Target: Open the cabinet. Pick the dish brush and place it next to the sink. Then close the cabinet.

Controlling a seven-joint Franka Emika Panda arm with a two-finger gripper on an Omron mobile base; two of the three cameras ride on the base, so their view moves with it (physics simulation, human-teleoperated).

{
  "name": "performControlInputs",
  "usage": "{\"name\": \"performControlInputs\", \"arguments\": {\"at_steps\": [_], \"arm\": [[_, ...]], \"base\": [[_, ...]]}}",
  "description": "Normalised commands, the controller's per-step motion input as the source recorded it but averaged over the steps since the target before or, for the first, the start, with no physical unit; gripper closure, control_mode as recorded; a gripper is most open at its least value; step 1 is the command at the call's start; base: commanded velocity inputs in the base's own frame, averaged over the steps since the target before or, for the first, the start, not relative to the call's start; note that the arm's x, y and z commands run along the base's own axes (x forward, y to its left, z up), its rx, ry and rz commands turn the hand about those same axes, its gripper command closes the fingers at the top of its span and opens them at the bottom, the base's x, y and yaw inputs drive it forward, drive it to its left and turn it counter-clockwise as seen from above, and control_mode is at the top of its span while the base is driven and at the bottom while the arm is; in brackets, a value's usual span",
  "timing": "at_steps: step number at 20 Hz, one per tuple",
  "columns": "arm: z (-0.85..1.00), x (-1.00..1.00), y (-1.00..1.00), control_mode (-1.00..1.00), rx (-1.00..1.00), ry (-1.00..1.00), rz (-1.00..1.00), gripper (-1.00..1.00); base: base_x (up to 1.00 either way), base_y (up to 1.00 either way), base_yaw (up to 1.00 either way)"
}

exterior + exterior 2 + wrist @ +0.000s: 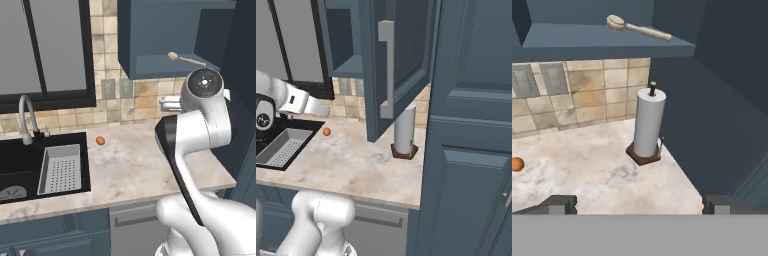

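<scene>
The cabinet [165,35] on the wall stands open, its door [401,60] swung out toward me with the silver bar handle [387,70] on it. The dish brush [637,27] lies on the bottom shelf, cream head to the left and tan handle to the right; it also lies at the shelf edge [185,59]. My gripper [638,205] is open and holds nothing, below the shelf and some way back from it, over the counter. The black sink [20,165] with its curved faucet [27,117] and grey strainer tray [61,167] is at the left.
A small orange ball [100,141] rests on the marble counter [135,165] right of the sink. A paper towel roll [648,125] on a dark base stands under the cabinet's right end. A tall blue-grey cabinet [471,150] walls off the right side.
</scene>
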Motion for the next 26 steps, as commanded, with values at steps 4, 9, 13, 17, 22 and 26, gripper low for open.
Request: {"name": "performControlInputs", "arguments": {"at_steps": [4, 9, 13, 17, 22, 26], "arm": [[0.24, 0.00, -0.12, -1.00, 0.03, -0.25, 0.06, -1.00], [0.70, 0.00, -0.17, -1.00, 0.03, -0.02, 0.16, -1.00], [0.58, 0.00, -0.16, -1.00, 0.01, 0.00, 0.18, -1.00], [0.33, 0.02, -0.04, -1.00, 0.00, 0.06, 0.20, -1.00], [0.02, 0.22, 0.00, -1.00, 0.00, 0.11, 0.24, -1.00], [-0.40, 0.20, 0.00, -1.00, 0.00, 0.01, 0.22, -1.00]], "base": [[0.00, 0.00, 0.00], [0.00, 0.00, 0.00], [0.00, 0.00, 0.00], [0.00, 0.00, 0.00], [0.00, 0.00, 0.00], [0.00, 0.00, 0.00]]}}
